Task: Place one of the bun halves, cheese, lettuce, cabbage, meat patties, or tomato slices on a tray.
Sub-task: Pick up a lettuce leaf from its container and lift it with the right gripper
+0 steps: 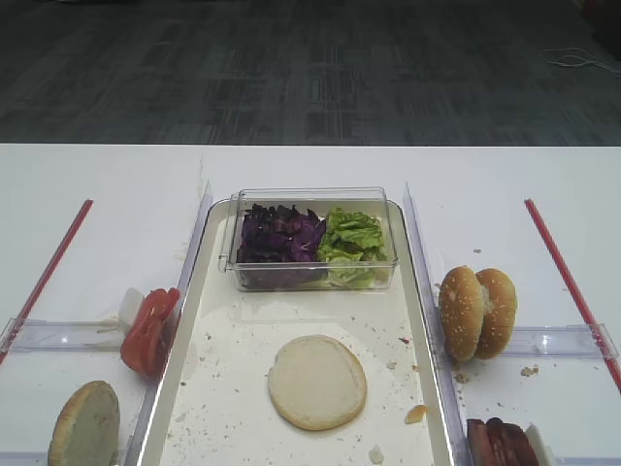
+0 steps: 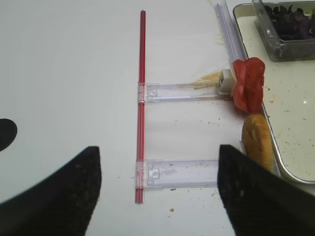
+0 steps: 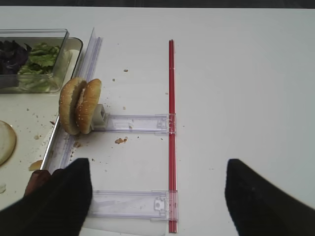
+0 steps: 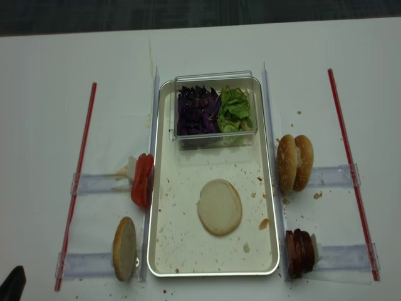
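A pale bun half (image 1: 317, 382) lies cut face up on the cream tray (image 1: 199, 320). Two seeded bun halves (image 1: 476, 313) stand on edge right of the tray, with meat patties (image 1: 500, 442) nearer the front. On the left stand red tomato slices (image 1: 148, 331) and another bun half (image 1: 85, 424). Purple cabbage (image 1: 279, 236) and green lettuce (image 1: 353, 238) fill the box. No cheese shows. My right gripper (image 3: 157, 196) is open over bare table, right of the seeded buns (image 3: 79, 105). My left gripper (image 2: 157, 191) is open and empty, left of the bun half (image 2: 258, 142).
A clear plastic box (image 1: 310, 238) sits at the tray's far end. Red strips (image 1: 49, 272) (image 1: 568, 282) run along both sides of the table. Clear plastic holders (image 1: 58, 335) (image 1: 563, 340) lie between strips and tray. Crumbs dot the tray.
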You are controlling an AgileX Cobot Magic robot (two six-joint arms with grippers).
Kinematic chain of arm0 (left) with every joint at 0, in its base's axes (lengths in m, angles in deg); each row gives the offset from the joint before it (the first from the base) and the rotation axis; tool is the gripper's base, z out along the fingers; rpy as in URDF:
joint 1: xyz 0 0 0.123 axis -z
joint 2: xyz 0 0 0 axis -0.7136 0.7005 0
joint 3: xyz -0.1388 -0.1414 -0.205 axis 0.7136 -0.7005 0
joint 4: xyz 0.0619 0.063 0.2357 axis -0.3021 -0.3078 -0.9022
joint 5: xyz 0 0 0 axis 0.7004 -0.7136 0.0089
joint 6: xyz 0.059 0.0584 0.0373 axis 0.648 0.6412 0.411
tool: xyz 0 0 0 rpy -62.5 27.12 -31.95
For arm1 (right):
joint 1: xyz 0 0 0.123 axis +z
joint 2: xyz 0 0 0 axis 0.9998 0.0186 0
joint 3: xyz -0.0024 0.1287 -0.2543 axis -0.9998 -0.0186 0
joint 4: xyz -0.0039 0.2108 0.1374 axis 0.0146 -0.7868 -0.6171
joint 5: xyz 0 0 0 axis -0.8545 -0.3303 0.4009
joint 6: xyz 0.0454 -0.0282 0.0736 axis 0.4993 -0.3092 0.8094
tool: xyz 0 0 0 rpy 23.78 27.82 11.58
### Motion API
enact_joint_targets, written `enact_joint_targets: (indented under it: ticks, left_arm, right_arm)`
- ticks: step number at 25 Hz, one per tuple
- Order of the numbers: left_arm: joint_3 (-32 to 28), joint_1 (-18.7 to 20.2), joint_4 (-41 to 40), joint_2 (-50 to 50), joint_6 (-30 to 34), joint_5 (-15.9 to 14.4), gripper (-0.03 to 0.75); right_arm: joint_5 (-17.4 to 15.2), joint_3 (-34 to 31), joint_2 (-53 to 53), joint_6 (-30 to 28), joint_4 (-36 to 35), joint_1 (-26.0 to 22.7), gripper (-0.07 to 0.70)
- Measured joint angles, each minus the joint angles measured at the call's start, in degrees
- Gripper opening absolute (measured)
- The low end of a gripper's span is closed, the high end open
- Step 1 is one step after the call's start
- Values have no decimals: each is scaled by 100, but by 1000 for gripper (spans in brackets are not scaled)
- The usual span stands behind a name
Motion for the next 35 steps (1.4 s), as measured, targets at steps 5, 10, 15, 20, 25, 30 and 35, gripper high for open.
enact_joint_targets:
  ticks: [5,10,15,20,25,30,35]
  left_arm:
    - [0,0,0,0,0,0,493]
    - [0,0,0,0,0,0,492]
    - [0,0,0,0,0,0,491]
    - [0,0,0,0,0,0,491]
    - [0,0,0,0,0,0,491]
    - [0,0,0,0,0,0,491]
    - [0,0,0,0,0,0,491]
  right_arm:
    - [0,0,0,0,0,0,590]
    - [0,0,0,0,0,0,590]
    - [0,0,0,0,10,0,590]
    - [0,0,0,0,10,0,590]
    - [0,0,0,0,-2,0,590]
    - [0,0,644,0,-10,0,590]
    - [37,0,2038,41,-10,0,591]
